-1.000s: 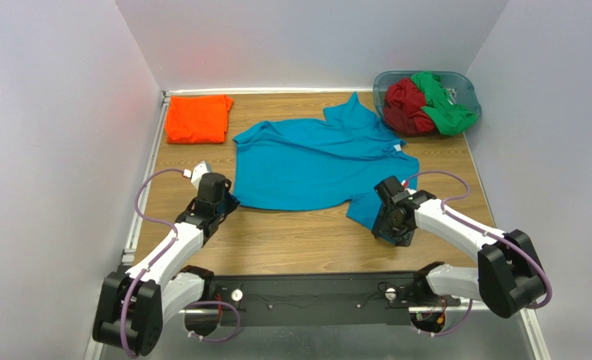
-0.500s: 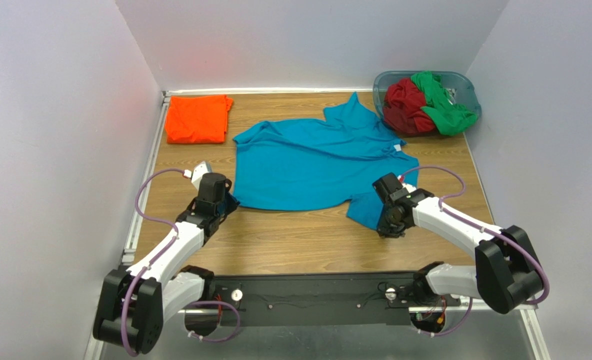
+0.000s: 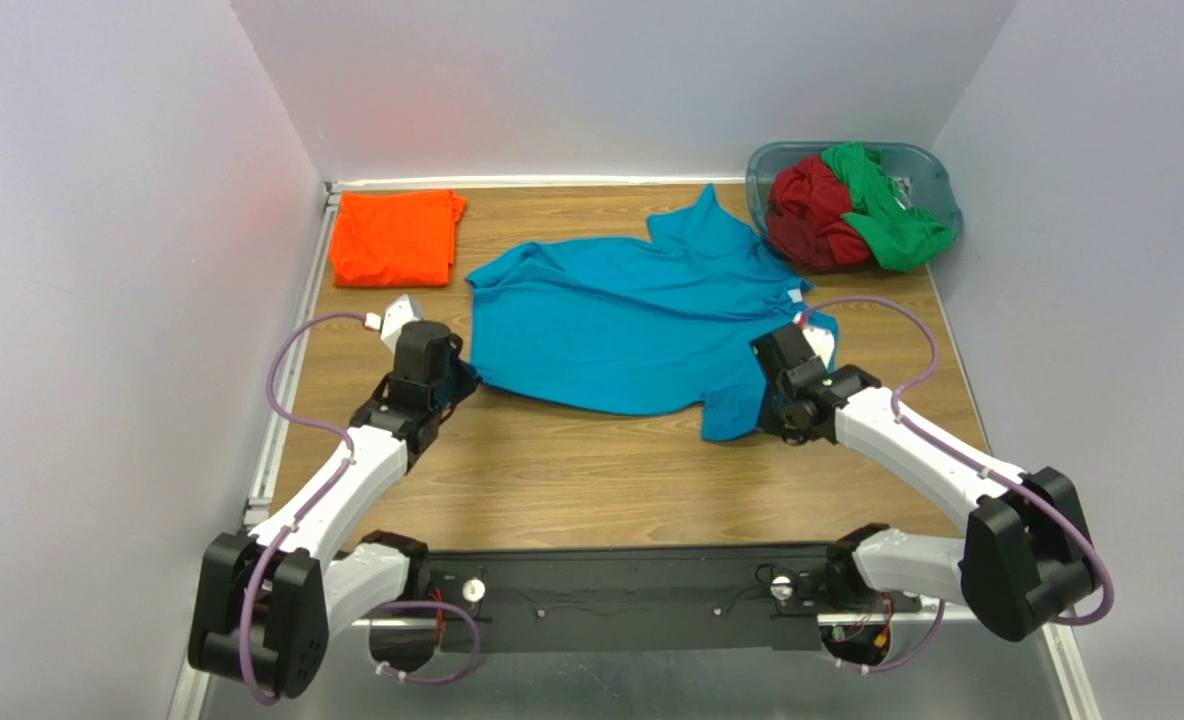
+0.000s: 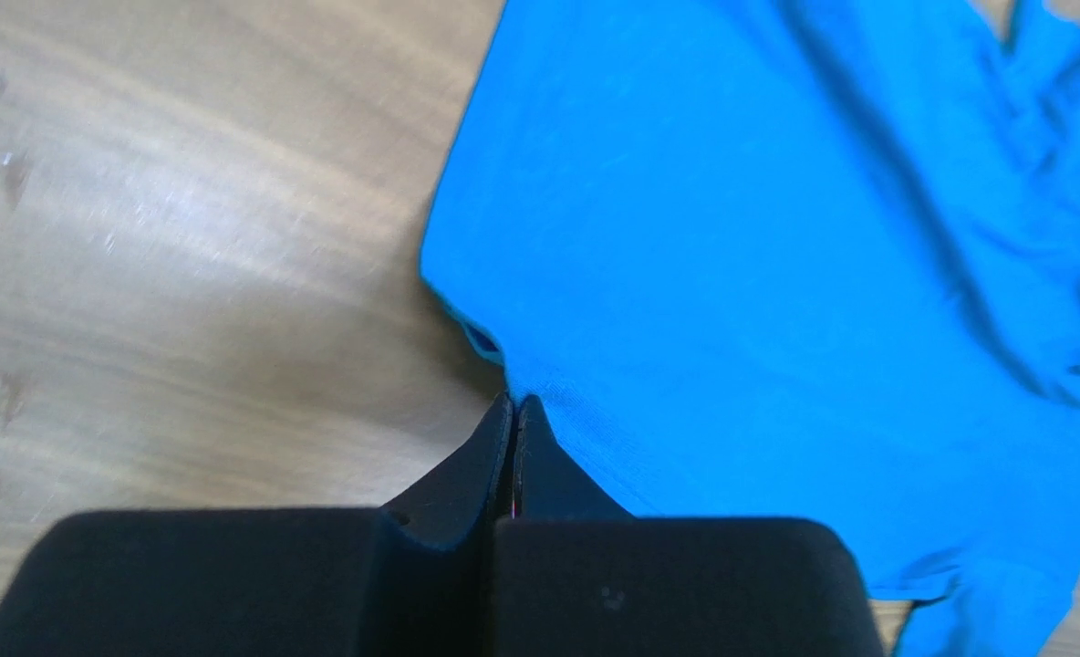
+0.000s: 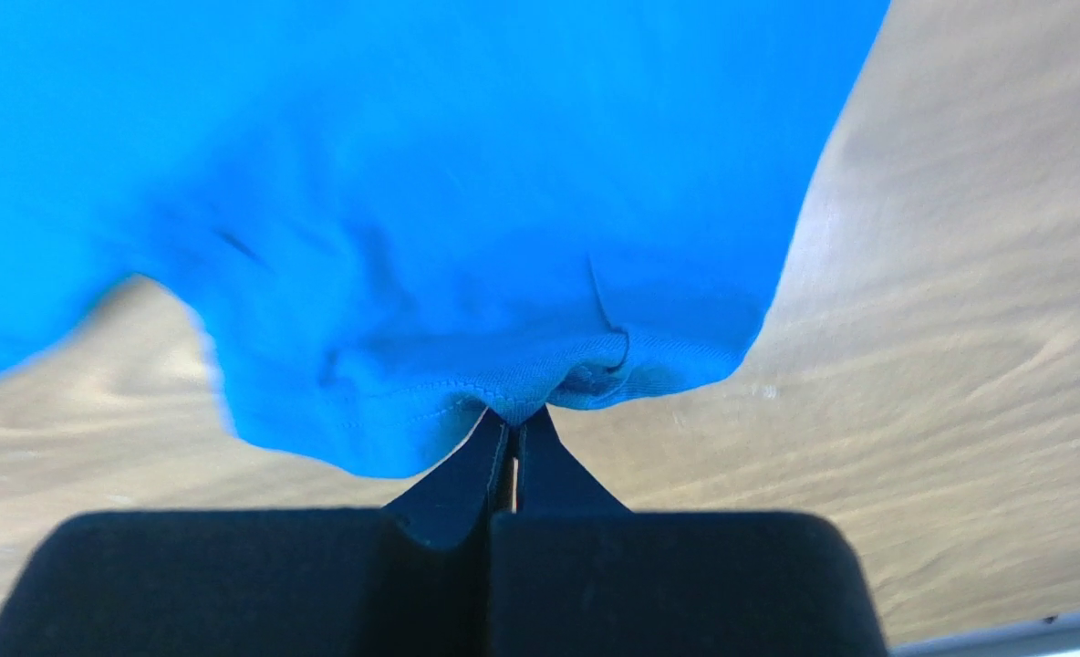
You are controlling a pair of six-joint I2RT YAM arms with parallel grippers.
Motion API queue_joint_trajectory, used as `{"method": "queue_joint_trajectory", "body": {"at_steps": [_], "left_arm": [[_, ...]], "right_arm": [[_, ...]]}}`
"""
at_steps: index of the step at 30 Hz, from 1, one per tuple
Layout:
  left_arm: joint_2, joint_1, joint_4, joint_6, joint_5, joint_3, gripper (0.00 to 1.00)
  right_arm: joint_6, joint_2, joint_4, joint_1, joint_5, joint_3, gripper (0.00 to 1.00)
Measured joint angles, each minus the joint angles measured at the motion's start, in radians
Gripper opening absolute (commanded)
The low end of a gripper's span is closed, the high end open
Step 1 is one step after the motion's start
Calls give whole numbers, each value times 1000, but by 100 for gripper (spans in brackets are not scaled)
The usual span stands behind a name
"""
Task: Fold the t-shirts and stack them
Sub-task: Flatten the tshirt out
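A teal-blue t-shirt [image 3: 636, 318] lies spread out mid-table. My left gripper [image 3: 460, 378] is shut on its near left hem corner; in the left wrist view the closed tips [image 4: 513, 405] pinch the cloth edge [image 4: 779, 260]. At the shirt's near right corner my right gripper [image 3: 771, 402] is shut on the hem, and the right wrist view shows bunched blue cloth [image 5: 436, 274] rising from its tips [image 5: 516, 418]. A folded bright orange t-shirt [image 3: 397, 236] sits at the back left. Dark red [image 3: 812, 213] and green [image 3: 887, 210] t-shirts are heaped in the tub.
The grey-blue plastic tub [image 3: 929, 168] stands at the back right corner. White walls enclose the wooden table [image 3: 583, 480] on three sides. A black mounting rail [image 3: 628, 578] runs along the near edge between the arm bases.
The right gripper closed on the shirt's near right corner and pulled it back and up. The left gripper moved slightly farther in with its corner, so the near hem has shifted away from the front.
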Motion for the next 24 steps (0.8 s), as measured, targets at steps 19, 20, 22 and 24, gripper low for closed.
{"method": "queue_joint_trajectory", "body": {"at_steps": [19, 20, 22, 24], "left_arm": [[-47, 0, -80, 74, -76, 588, 0], [-63, 0, -87, 80, -83, 612, 0], [-104, 0, -87, 94, -90, 650, 0], [-153, 0, -88, 110, -93, 689, 0]], "right_arm": [[-218, -24, 31, 0, 269, 724, 1], [-233, -30, 36, 0, 276, 766, 1], [-266, -37, 42, 0, 288, 850, 1], [-293, -41, 41, 0, 291, 917, 1]]}}
